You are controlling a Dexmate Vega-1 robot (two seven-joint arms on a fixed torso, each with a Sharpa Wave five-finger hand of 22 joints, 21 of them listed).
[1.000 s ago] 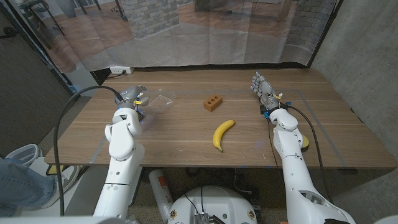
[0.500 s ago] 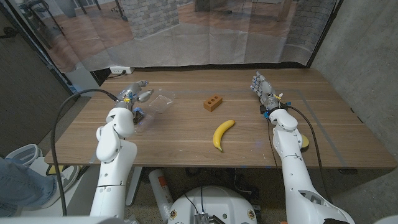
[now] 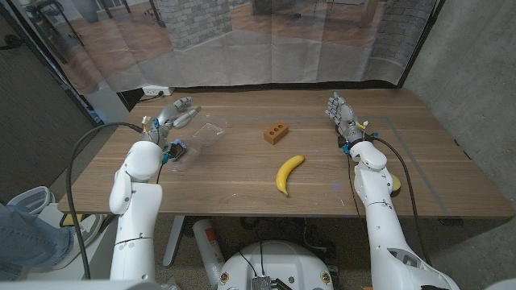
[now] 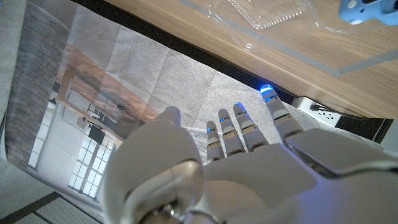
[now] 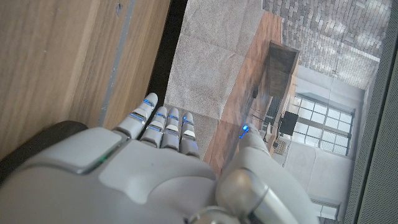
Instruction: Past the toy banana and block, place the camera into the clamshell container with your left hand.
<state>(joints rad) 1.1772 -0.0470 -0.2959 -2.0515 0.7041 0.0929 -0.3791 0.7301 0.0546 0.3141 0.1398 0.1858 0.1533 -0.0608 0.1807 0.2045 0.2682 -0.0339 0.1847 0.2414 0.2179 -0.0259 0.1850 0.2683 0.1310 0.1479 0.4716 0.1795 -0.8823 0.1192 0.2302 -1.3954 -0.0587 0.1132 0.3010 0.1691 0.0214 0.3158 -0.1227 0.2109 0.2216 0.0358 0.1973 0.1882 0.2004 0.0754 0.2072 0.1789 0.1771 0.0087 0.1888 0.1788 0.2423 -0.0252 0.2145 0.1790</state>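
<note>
Step in hand: the left hand is hovering beyond the clamshell container, near the far left of the desk; judged from the layout, the placing looks done and the hand is clearing away
Left hand state: the fingers are spreading apart and holding nothing; the left wrist view shows the fingers extended with nothing between them
Right hand state: the right hand is standing at the far right of the desk, fingers straight and close together, holding nothing; the right wrist view confirms this
Doing it well: the left hand should be lifting clear of the thin plastic walls before swinging, since a brush could be tipping the light container or flicking its lid; the arm should be staying wide of the cable looping beside it
Camera location: the small blue camera is sitting at the near left part of the clamshell container, just beside the left forearm; its blue edge is also showing in the left wrist view; whether it is lying fully inside the tray or on its rim I cannot tell
Container contents: the clear clamshell is lying open; apart from the camera nothing else is showing in it
Other items: the toy banana and the block are lying mid-desk, well apart from the container
</note>
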